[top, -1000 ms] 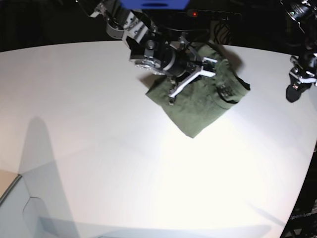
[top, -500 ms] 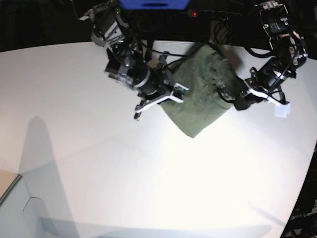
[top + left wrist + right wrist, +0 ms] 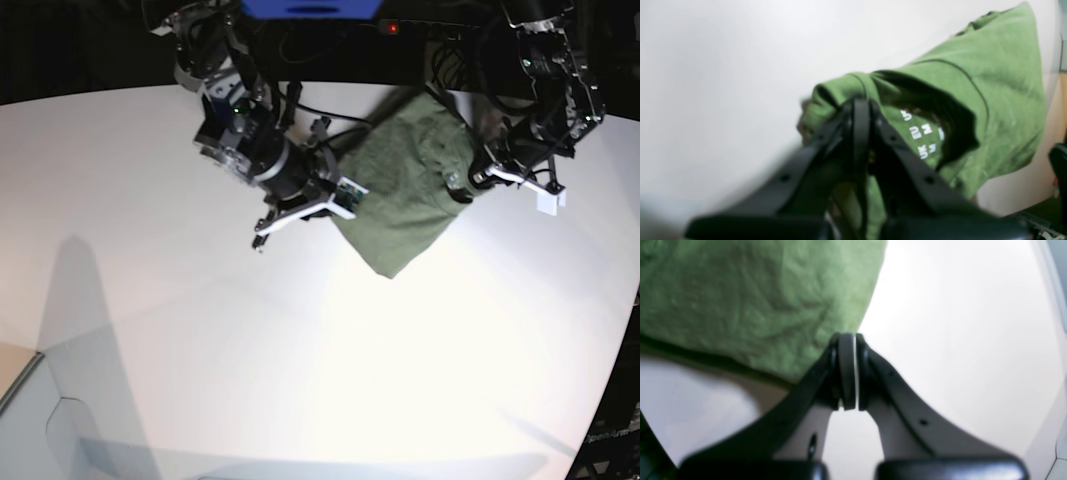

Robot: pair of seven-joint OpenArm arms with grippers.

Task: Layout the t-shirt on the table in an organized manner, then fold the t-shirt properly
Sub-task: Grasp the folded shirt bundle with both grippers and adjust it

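T-shirt [image 3: 405, 195] sits bunched on your bench [image 3: 300, 380], so your left fingers [image 3: 861, 113] hover, shut and empty, over its collar while the right fingers [image 3: 847, 350], closed, hover over its edge for spreading.

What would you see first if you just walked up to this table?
The green t-shirt, bunched in a wrinkly heap at the far side of the big white table. Then the two black robot arms, one on each side of it. The left claw is shut, empty, above the shirt by the neck, where white size letters show; the right claw is shut above the shirt's other edge.
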